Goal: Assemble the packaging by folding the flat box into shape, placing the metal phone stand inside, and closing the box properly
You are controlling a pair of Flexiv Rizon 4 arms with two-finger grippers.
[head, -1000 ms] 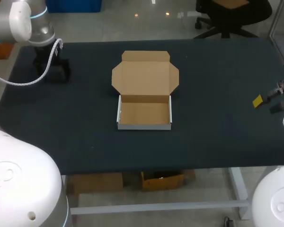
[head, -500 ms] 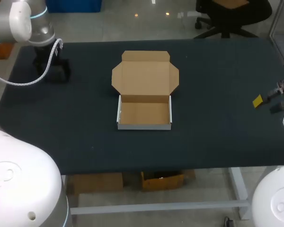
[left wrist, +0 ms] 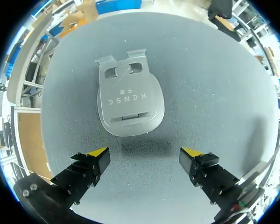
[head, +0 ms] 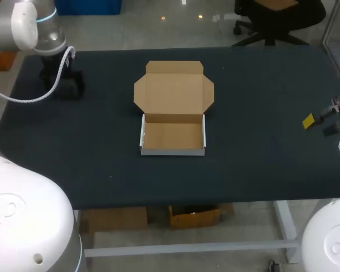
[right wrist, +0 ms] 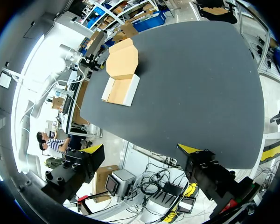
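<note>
- At table centre in the head view, the box [head: 173, 107] sits folded into shape. Its lid [head: 174, 88] lies flat open toward 12 o'clock and its tray [head: 173, 136] toward 6 o'clock. This pose matches both earlier frames.
- Neither gripper shows any displacement against the earlier frames.
- The left gripper [left wrist: 144, 154] is seen in the head view at 10 o'clock from the box, near the far left corner of the table [head: 260, 153].
- Left fingers: spread wide, with nothing between them.
- The phone stand [left wrist: 129, 100] lies flat on the table surface just ahead of the left fingertips and does not touch them.
- The right gripper [right wrist: 141, 150] is seen in the head view at 3 o'clock from the box, close to the right table edge.
- Right fingers: spread wide, gripping nothing.
- Edges and room: the box is well apart from every table edge and from both grippers. Dark table surface lies between it and each of them.
- View differences: the phone stand shows only in the left wrist view. In the head view the left gripper covers that spot.
- The right wrist view shows the box far ahead across the table, with its brown inside and white tray wall visible.
</note>
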